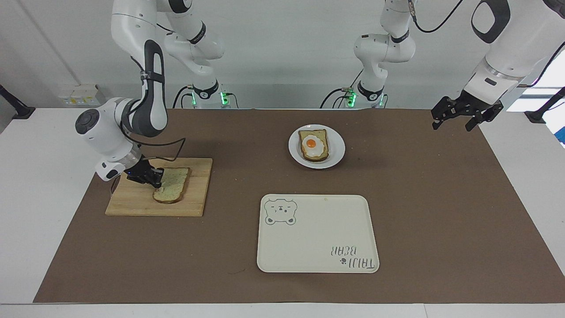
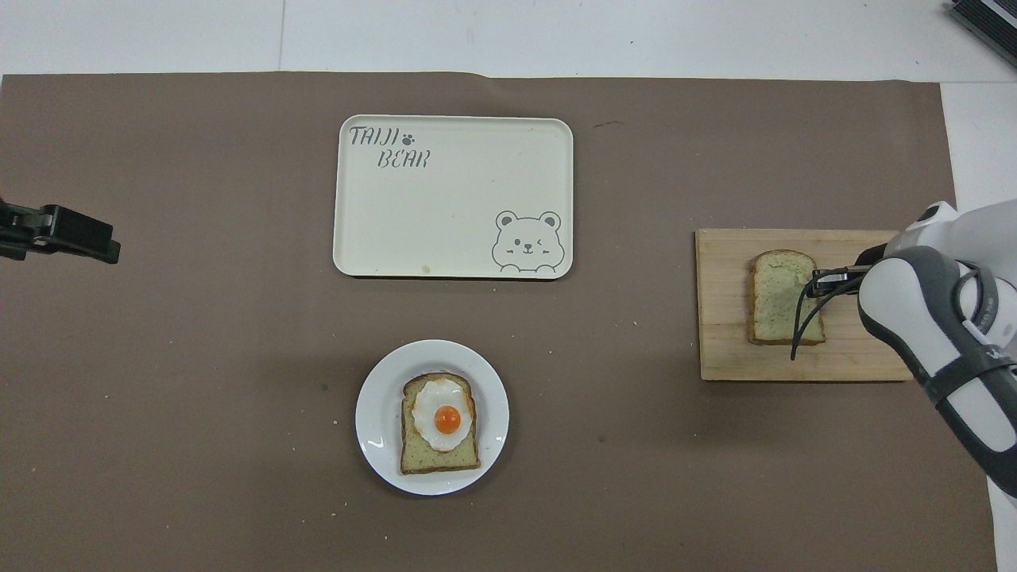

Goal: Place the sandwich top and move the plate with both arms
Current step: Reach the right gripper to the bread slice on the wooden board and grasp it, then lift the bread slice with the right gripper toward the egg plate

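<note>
Facing view: right gripper (image 1: pixel 155 178) pinches one edge of the sandwich top (image 1: pixel 173 184) on the cutting board (image 1: pixel 194 194), left gripper (image 1: pixel 457 115) waiting, spread wide; gripped so near the crust, the slice may sag or tear.

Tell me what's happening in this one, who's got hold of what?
The right gripper has shut on one edge of the plain pale speckled bread slice, which lies on the wooden cutting board toward the right arm's end of the table. The slice is not yet clear of the board. The small round white plate sits nearer the robots than the cream bear-print tray and carries the bread slice with a fried egg, still uncovered. The left gripper waits open in the air, holding nothing.
</note>
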